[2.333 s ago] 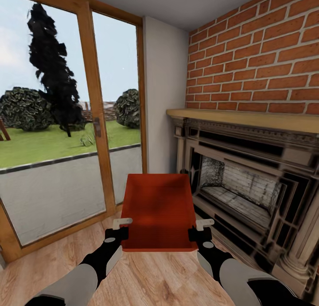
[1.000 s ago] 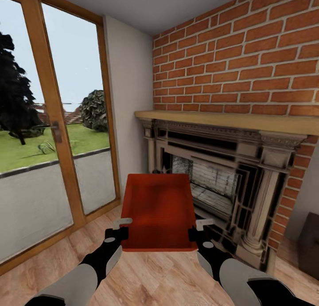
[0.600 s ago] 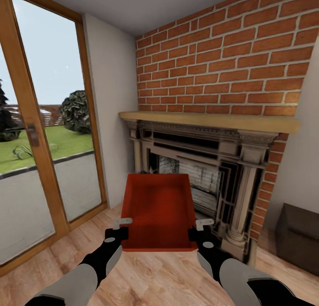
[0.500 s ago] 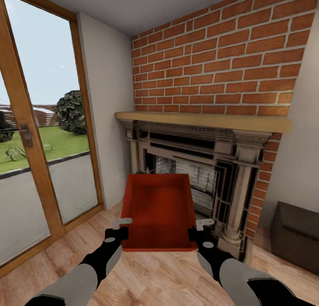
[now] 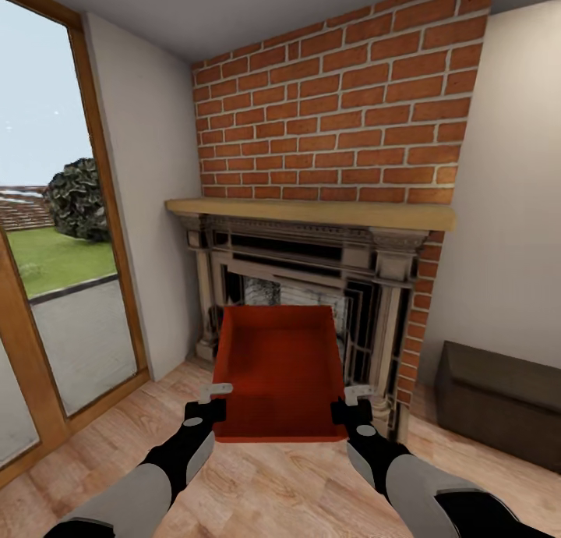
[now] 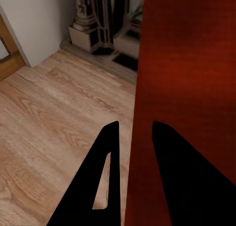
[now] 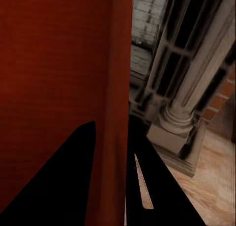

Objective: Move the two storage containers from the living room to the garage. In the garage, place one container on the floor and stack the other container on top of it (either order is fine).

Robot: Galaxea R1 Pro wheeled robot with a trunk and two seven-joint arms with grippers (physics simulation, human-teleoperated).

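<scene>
Carried level in front of the brick fireplace [image 5: 312, 288], the storage container [image 5: 279, 370] hangs between the left tool [image 5: 209, 401] and right tool [image 5: 352, 404], each clamped over a side wall, so turn slowly, keeping both grips even toward the garage.

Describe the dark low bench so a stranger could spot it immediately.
Start at the red brick fireplace and its wooden mantel. Go to the right, past the brick column, to the white wall; the dark low bench sits on the wood plank floor against it. It is the one plain dark brown block, unlike the carved fireplace surround.
</scene>
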